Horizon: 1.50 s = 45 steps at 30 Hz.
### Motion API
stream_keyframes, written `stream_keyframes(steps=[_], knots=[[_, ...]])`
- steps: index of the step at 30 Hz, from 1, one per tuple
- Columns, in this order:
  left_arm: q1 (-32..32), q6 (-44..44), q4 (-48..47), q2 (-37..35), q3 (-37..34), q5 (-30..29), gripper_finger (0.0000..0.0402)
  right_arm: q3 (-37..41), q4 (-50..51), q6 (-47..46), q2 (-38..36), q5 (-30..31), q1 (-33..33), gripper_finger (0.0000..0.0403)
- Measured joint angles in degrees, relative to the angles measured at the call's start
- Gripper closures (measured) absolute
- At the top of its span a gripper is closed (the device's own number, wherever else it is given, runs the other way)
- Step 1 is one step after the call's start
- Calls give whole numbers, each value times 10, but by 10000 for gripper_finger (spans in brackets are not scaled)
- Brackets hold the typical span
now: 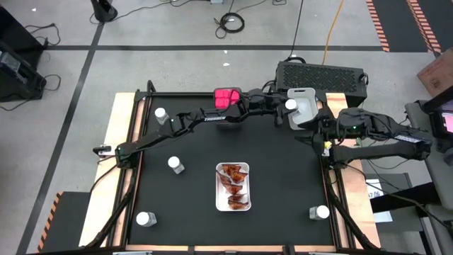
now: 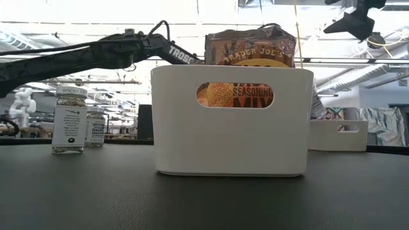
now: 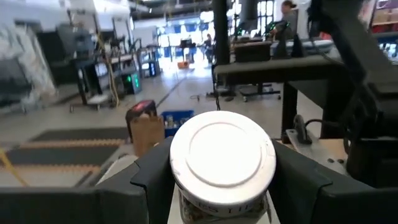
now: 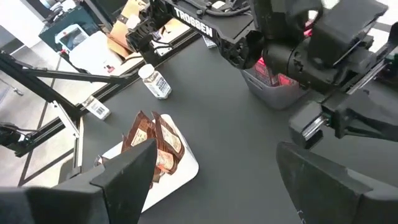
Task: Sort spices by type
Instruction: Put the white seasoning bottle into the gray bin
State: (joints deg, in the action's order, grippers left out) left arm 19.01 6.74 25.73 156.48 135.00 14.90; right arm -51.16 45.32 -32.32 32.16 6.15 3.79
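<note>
Your left gripper (image 3: 221, 186) is clamped on a jar (image 3: 222, 163) below its cap; it's rigid, smooth, probably slippery. Right gripper (image 4: 211, 180) waits, spread.

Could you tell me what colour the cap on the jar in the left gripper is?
White, clearest in the left wrist view: cap.
</note>
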Motion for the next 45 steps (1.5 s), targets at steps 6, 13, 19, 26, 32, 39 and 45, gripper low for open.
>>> stream_keyframes(steps=[6, 13, 19, 26, 32, 39, 45], knots=[[-4, 27, 25, -9, 1, 2, 195, 0, 3, 0, 1, 0, 0, 78], [-2, 57, -37, -5, -1, -2, 195, 0, 3, 0, 3, 17, 0, 78], [-2, 68, -43, -6, 0, -2, 195, 0, -7, 1, 10, 19, 0, 78], [2, 71, -107, -6, 0, -4, 195, 0, -10, -1, 20, 16, 0, 78], [5, 71, -137, -6, 0, -4, 195, 0, -10, -11, 20, 15, 0, 78], [0, 70, -172, -6, 0, -1, 178, 0, -10, -11, 20, 15, 0, 78], [-1, 41, -190, -6, 0, -1, 167, 0, -10, -10, 20, 15, 0, 78]])
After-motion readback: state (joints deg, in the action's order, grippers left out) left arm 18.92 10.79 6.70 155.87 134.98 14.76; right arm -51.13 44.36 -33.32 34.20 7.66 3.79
